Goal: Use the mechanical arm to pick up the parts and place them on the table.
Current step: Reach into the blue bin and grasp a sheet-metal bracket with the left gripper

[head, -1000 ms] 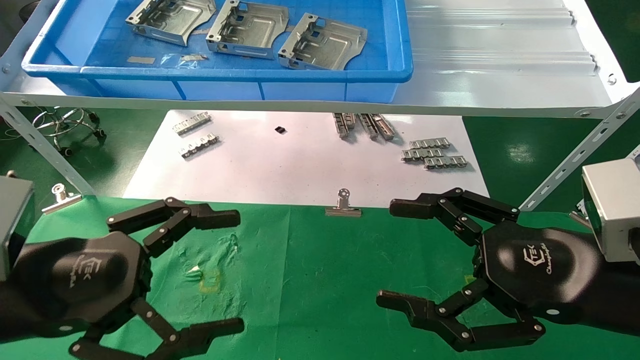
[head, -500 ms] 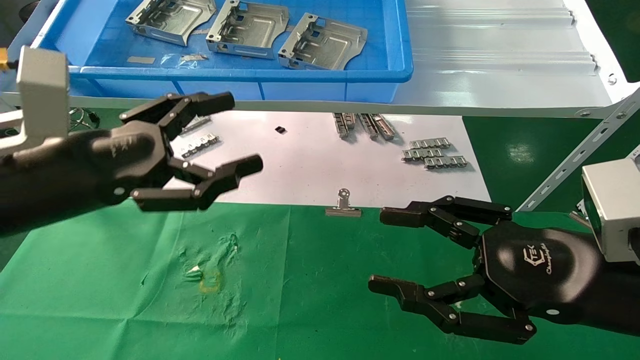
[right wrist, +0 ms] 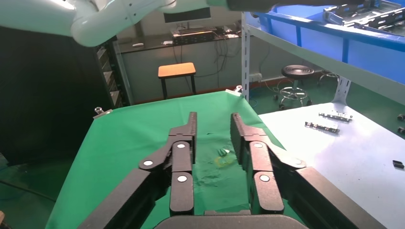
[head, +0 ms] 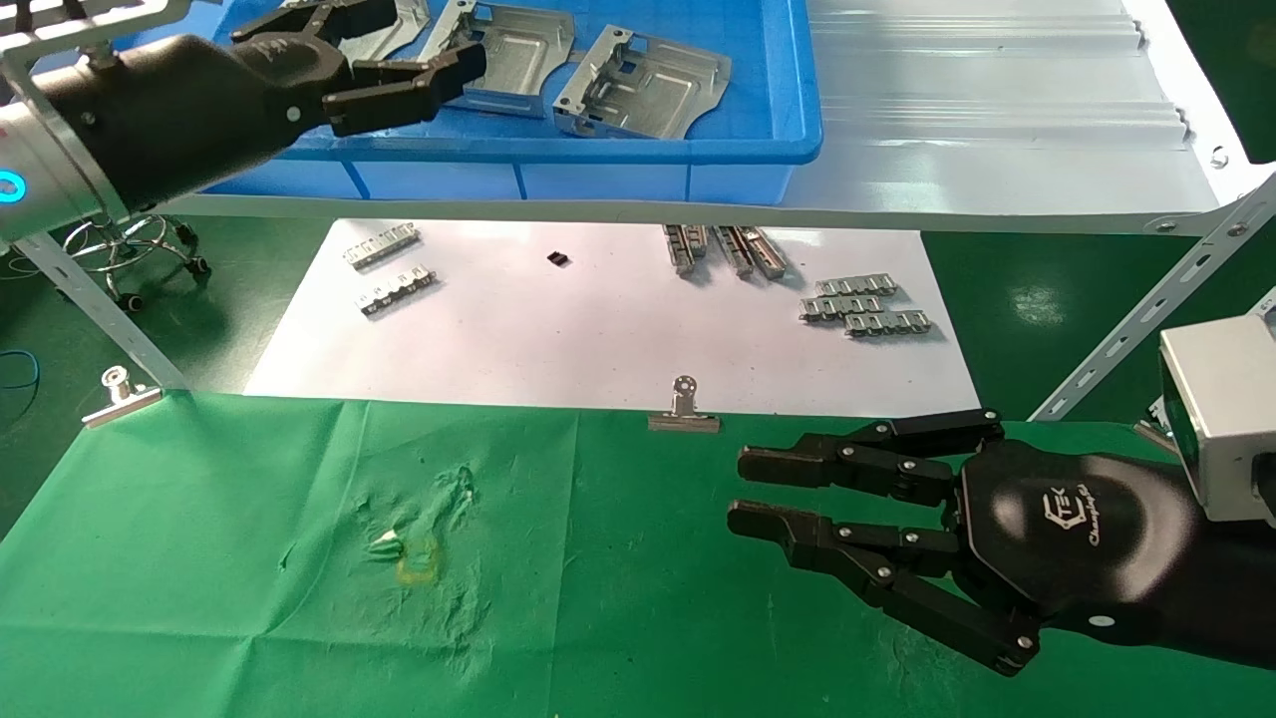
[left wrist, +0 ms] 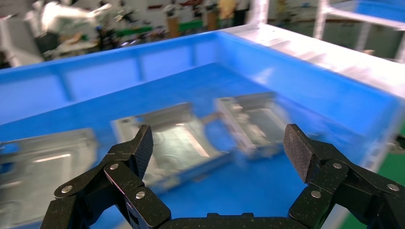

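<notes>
Over blue bin (head: pixel 638 150), left hand (head: pixel 399 45) spread above parts (head: pixel 643 85).

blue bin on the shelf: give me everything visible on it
The blue bin is a shallow rectangular plastic tray with a thick rolled rim, resting on the grey shelf. Three shiny stamped metal parts lie flat in a row on its floor, plus small scraps. The left gripper hovers open over its left end, touching nothing visibly.
</notes>
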`<state>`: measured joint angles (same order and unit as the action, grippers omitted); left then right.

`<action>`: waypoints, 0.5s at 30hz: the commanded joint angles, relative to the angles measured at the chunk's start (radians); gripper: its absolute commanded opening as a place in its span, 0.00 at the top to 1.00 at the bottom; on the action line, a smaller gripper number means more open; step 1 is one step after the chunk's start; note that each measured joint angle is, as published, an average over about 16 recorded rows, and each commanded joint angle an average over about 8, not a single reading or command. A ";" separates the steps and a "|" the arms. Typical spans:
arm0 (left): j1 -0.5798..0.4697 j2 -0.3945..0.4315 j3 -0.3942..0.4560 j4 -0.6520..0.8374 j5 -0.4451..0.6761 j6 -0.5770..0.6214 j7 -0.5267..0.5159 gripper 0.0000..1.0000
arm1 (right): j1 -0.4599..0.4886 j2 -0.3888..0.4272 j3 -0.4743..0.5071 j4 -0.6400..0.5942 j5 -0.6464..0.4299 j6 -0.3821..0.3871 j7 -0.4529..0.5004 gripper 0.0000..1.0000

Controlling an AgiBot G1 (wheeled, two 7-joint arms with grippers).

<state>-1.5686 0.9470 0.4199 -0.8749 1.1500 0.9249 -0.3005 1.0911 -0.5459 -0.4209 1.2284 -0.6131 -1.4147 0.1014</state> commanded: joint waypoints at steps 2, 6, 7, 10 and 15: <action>-0.071 0.036 0.033 0.070 0.061 -0.044 -0.030 0.00 | 0.000 0.000 0.000 0.000 0.000 0.000 0.000 1.00; -0.170 0.082 0.085 0.168 0.138 -0.052 -0.085 0.00 | 0.000 0.000 0.000 0.000 0.000 0.000 0.000 1.00; -0.194 0.092 0.097 0.194 0.154 -0.049 -0.100 0.00 | 0.000 0.000 0.000 0.000 0.000 0.000 0.000 1.00; -0.258 0.122 0.131 0.266 0.200 -0.035 -0.137 0.00 | 0.000 0.000 0.000 0.000 0.000 0.000 0.000 1.00; -0.341 0.172 0.180 0.381 0.270 -0.032 -0.182 0.30 | 0.000 0.000 0.000 0.000 0.000 0.000 0.000 1.00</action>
<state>-1.8971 1.1164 0.5922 -0.5050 1.4102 0.8872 -0.4707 1.0911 -0.5459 -0.4209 1.2284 -0.6131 -1.4147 0.1014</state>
